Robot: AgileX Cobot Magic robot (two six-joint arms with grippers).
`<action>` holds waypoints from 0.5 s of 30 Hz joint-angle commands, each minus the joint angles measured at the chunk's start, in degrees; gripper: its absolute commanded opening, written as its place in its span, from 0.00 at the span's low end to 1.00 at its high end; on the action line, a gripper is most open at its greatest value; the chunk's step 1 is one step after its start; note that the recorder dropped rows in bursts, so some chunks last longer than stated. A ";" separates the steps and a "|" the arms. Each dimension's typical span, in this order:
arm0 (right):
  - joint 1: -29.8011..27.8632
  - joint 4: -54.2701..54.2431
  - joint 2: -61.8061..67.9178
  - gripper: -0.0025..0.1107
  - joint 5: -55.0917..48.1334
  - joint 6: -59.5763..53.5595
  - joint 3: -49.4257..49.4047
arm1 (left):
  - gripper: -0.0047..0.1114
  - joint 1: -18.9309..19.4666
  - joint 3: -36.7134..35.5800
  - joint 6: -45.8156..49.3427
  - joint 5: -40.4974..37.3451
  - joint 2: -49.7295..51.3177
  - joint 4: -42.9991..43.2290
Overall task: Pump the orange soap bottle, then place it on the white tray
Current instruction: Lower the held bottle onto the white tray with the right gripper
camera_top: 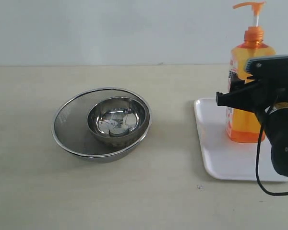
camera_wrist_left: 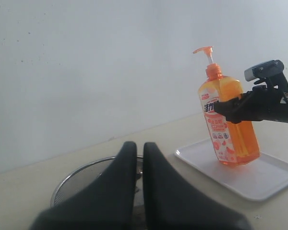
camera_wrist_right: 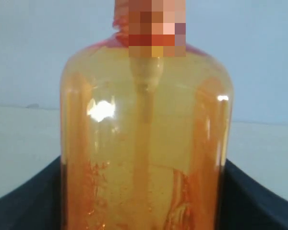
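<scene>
- Exterior view: the orange soap bottle (camera_top: 242, 125) stands upright on the white tray (camera_top: 221, 158), near the tray's far edge, at the right of the surface (camera_top: 134, 201).
- Its pump head (camera_top: 249, 5) sits raised on the white stem, spout pointing left.
- The right tool (camera_top: 233, 97) reaches in from the right at about the bottle's mid-height, one dark finger crossing the label side.
- Right wrist view: the bottle's translucent body fills the gap, and a black finger lies against each of its sides (no space shows between pad and plastic), so the tool is clamped on the bottle at the bottle's own width.
- Left wrist view: the left tool (camera_wrist_left: 138, 153) has its two fingers pressed together with nothing between them, hanging over the surface well apart from the tray.
- A small steel bowl (camera_top: 117, 120) sits inside a larger mesh bowl (camera_top: 69, 120), left of the tray and not touching it.
</scene>
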State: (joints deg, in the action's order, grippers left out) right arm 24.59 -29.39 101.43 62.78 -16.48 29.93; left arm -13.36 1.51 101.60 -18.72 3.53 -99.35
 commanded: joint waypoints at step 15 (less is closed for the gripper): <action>-0.05 2.76 -0.74 0.06 -4.32 0.56 0.52 | 0.08 0.15 -0.23 -0.53 -0.32 -0.23 -0.60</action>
State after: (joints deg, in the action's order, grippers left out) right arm 24.59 -27.42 101.23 60.17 -15.76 30.23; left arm -13.36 1.51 101.60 -18.72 3.53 -99.35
